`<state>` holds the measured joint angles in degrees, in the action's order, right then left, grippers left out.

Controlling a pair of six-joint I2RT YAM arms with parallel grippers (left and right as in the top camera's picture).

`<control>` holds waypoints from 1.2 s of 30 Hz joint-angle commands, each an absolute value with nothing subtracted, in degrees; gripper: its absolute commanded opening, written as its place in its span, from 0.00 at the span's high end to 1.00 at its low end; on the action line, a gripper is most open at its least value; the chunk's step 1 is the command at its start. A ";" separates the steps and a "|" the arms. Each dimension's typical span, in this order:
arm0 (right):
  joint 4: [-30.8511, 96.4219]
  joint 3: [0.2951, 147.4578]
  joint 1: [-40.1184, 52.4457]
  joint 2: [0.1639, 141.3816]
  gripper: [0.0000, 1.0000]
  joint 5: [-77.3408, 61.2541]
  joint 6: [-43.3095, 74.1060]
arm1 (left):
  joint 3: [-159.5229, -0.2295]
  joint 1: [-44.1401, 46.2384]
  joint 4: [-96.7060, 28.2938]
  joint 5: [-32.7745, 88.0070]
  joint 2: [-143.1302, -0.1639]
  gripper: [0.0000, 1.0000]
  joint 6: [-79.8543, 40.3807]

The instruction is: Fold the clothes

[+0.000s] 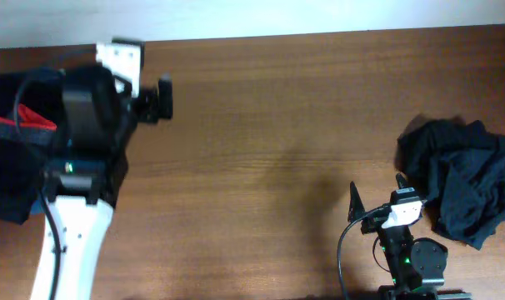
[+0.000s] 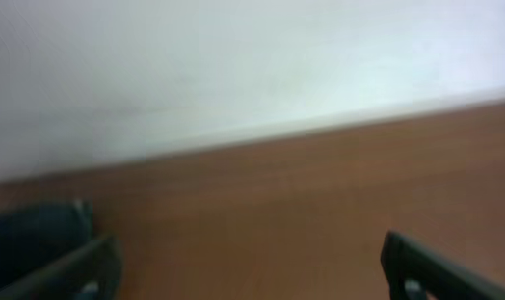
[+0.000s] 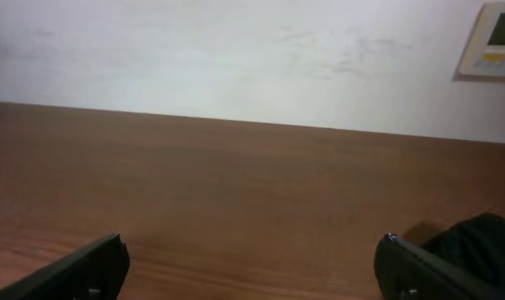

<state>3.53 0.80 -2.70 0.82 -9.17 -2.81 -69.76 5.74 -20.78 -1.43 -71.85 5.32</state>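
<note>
The left fingers (image 2: 73, 271) stand wide apart with nothing between them. Bare brown surface (image 2: 261, 208) lies ahead, and a dark pile of clothes (image 2: 32, 237) sits just beside the finger on the picture's left. The right fingers (image 3: 86, 268) are spread just as wide and hold nothing (a crumpled black garment (image 3: 477, 242) lies just beside the finger on the picture's right). From overhead, that black garment is at the surface's right edge, near the right arm (image 1: 407, 258). The dark pile, showing a red edge (image 1: 32, 121), lies at the far left, partly under the left arm (image 1: 69, 233). A white wall (image 3: 236, 58) behind carries a small pale panel (image 3: 494, 37).
</note>
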 commanded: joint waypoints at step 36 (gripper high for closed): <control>3.66 0.32 -2.98 0.32 0.01 -9.89 -2.76 | -2.83 -2.31 -2.68 3.97 -0.23 0.01 6.55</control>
<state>3.60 0.78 -2.70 0.73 -9.19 -2.83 -3.09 -1.72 -1.89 3.07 -1.93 6.04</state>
